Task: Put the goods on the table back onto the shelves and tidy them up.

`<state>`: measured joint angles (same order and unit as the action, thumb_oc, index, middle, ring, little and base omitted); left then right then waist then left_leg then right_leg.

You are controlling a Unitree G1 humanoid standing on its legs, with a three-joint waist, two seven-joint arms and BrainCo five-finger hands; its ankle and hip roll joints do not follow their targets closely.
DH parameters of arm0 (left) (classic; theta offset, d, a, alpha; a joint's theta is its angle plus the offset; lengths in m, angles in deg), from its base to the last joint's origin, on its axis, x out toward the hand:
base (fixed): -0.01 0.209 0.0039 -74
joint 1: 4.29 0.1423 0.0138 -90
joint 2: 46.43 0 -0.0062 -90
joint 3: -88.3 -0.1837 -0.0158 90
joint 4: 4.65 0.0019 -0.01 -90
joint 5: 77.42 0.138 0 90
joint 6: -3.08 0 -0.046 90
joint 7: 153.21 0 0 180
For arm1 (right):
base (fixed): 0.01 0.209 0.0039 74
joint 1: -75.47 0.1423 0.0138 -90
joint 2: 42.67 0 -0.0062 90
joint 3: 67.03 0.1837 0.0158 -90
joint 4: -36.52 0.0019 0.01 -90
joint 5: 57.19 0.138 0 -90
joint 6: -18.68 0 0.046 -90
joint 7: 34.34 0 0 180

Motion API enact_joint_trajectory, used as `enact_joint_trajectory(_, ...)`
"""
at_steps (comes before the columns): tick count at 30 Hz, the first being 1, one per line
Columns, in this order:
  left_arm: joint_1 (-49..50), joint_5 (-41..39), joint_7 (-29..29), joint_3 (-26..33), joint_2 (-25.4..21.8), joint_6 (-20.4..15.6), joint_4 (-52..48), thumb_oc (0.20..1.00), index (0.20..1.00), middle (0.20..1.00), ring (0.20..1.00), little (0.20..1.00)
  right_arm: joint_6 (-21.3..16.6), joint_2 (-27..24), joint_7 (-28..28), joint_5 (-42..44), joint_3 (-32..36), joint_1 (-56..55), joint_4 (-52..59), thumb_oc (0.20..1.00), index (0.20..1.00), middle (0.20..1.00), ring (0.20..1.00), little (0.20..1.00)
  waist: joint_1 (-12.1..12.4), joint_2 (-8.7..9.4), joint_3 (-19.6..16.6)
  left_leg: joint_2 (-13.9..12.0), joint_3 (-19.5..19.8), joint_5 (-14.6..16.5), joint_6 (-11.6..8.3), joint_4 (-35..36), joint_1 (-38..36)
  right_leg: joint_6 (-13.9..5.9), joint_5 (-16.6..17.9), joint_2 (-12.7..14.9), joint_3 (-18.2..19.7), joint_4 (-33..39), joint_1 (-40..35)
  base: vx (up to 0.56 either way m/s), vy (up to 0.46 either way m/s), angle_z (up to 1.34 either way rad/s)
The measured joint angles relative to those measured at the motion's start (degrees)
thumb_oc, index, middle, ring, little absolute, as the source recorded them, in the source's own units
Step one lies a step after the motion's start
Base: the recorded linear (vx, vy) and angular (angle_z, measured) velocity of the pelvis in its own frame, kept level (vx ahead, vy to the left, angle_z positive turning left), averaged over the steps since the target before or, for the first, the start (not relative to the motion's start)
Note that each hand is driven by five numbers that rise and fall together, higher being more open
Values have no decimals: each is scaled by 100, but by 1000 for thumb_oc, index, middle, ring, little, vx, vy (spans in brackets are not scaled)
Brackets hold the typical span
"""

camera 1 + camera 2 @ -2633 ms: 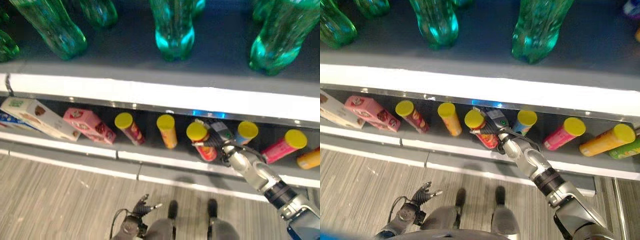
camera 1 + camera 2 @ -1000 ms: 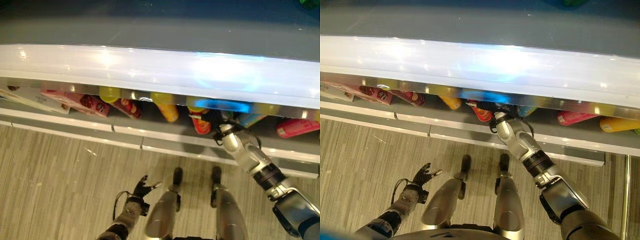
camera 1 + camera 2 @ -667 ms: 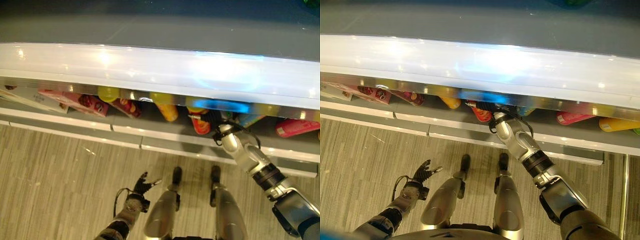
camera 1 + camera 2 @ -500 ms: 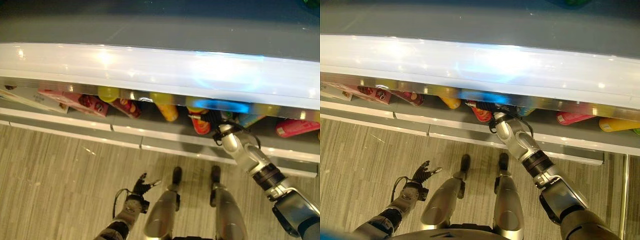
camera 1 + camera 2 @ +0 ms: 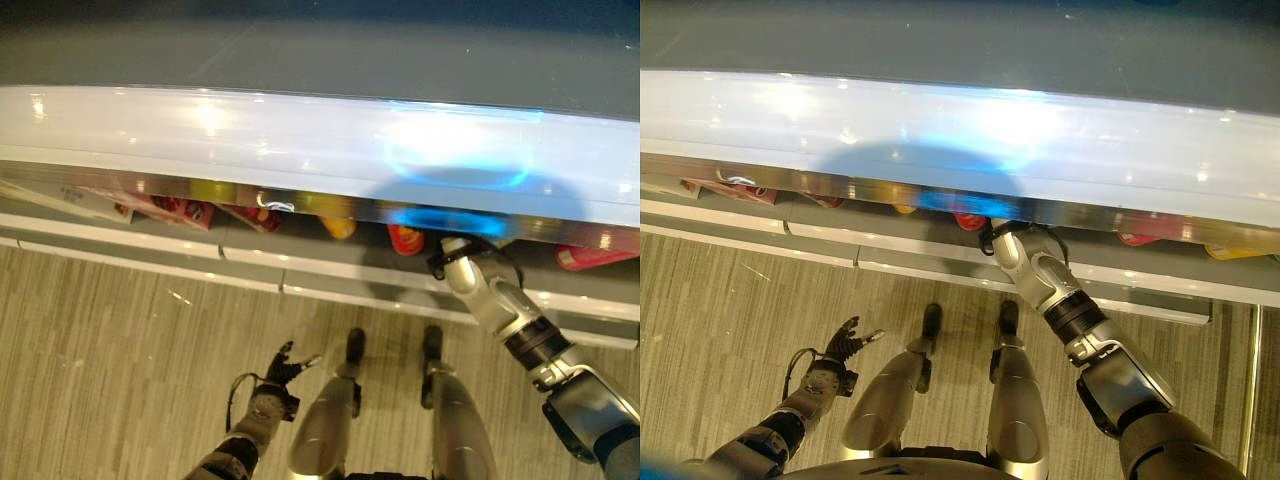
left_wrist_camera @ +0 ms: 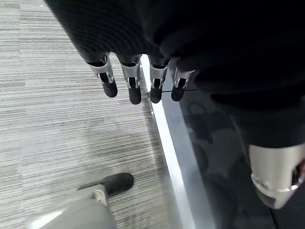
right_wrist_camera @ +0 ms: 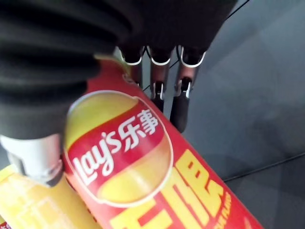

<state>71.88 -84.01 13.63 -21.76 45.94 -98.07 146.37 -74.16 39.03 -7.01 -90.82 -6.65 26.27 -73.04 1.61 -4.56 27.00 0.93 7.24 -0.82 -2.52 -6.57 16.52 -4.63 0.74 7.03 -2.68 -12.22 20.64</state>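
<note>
Right hand (image 7: 157,71) is inside the lower shelf (image 5: 300,285), fingers and thumb wrapped round the red can (image 7: 143,162). The can stands upright in the hand's grasp, beside a yellow can (image 7: 33,205). Left hand (image 5: 845,345) hangs relaxed and empty, well below the shelf.
</note>
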Motion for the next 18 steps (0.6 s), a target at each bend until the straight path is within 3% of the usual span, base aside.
enact_joint_trajectory(18,-10,-1,-14,2,0,1,4,1000,1000,1000,1000,1000,17,29,236,0,8,187,-137,200,200,200,200,200,-13,-100,50,14,-16,-1,2,-7,61,-1,-13,18,19,-42,85,0,0,0)
